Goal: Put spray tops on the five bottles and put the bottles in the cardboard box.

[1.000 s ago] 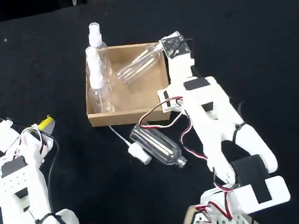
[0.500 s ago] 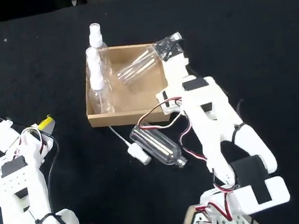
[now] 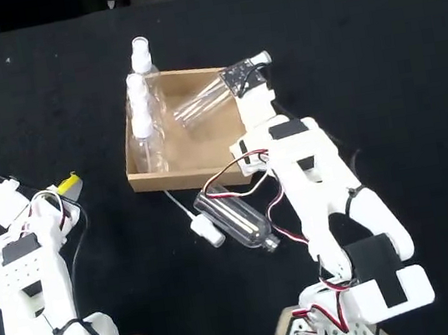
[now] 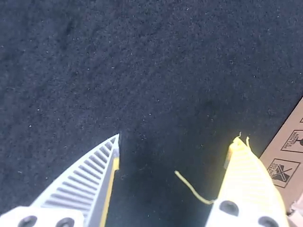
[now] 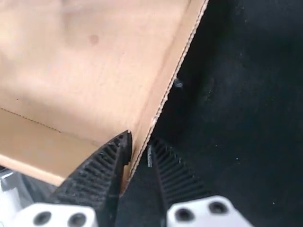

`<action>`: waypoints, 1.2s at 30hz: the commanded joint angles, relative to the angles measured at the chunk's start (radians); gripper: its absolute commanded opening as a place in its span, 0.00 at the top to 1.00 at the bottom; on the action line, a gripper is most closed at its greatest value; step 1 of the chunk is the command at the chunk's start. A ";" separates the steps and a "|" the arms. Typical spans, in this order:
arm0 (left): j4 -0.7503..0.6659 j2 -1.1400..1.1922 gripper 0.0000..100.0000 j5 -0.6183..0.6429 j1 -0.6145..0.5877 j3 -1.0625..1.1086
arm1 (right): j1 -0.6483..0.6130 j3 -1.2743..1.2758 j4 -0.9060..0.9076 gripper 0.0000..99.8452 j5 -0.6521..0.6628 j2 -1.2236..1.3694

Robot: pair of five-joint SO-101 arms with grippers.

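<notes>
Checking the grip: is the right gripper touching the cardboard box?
Touching. In the right wrist view the right gripper pinches the cardboard box wall between its fingers.

High view: we look down from a fixed spot above the table, with both arm bases at our near edge and everything far off.
Left wrist view: we look past the left gripper, close over the table, with a corner of the cardboard box at the edge.
Right wrist view: we look along the right gripper, very near the cardboard box wall.
Shared: the cardboard box shows in all three.
</notes>
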 commanded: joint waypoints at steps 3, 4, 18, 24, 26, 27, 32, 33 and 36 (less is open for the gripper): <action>-0.023 -0.011 0.66 -0.021 -0.013 -0.025 | -0.040 0.016 0.012 0.99 0.034 -0.015; -0.023 -0.011 0.66 -0.021 -0.013 -0.025 | -0.040 0.015 0.012 0.99 0.038 -0.015; -0.023 -0.011 0.66 -0.021 -0.013 -0.025 | -0.041 -0.033 0.012 0.80 0.005 -0.016; -0.023 -0.011 0.66 -0.021 -0.013 -0.025 | -0.046 -0.087 0.031 0.80 -0.040 -0.016; -0.023 -0.011 0.66 -0.021 -0.013 -0.025 | -0.048 -0.134 0.081 0.80 -0.044 -0.016; -0.023 -0.011 0.66 -0.021 -0.013 -0.025 | -0.044 -0.162 0.107 0.80 -0.055 -0.016; -0.023 -0.011 0.66 -0.021 -0.013 -0.025 | -0.040 -0.300 0.252 0.80 -0.061 -0.016; -0.023 -0.011 0.66 -0.021 -0.013 -0.025 | -0.041 -0.323 0.281 0.80 -0.066 -0.019; -0.023 -0.011 0.66 -0.021 -0.013 -0.025 | -0.044 -0.360 0.364 0.80 -0.066 -0.082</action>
